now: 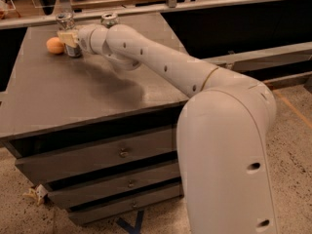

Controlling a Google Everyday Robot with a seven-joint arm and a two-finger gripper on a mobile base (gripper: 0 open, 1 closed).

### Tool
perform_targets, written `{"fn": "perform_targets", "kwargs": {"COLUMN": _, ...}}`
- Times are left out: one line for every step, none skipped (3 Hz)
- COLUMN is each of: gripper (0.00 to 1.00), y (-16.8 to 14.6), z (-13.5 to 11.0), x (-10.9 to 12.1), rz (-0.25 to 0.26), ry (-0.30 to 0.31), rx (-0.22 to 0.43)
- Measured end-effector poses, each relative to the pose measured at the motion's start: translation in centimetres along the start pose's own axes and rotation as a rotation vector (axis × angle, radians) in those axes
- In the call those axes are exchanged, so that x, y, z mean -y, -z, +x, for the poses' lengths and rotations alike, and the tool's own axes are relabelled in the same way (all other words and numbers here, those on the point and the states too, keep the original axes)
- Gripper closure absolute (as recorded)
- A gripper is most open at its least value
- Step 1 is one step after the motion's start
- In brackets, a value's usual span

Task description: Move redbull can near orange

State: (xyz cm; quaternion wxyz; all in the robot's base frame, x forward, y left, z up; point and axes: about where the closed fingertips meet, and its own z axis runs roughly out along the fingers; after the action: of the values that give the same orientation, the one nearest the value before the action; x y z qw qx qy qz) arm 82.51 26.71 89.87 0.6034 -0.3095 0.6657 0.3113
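Opening around the redbull can, the gripper is seen at the upper left of the frame. The can stands upright on the table top, just right of the orange.

Grey drawer cabinet, silver can, speckled floor

The arm is smooth off-white plastic, made of rounded tubular segments dotted with small dark screw holes. A thin tan seam ring precedes the bulky elbow housing. Its pale gripper sits near the counter's far left corner.
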Motion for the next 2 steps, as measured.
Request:
{"fn": "perform_targets", "kwargs": {"gripper": 0.58, "y": -0.09, "z": 0.36, "x": -0.45, "rz": 0.002, "ry": 0.014, "rx": -0.002}}
{"fn": "perform_targets", "kwargs": {"gripper": 0.35, "y": -0.08, "z": 0.46, "x": -0.80, "rz": 0.004, "ry": 0.026, "rx": 0.000}}
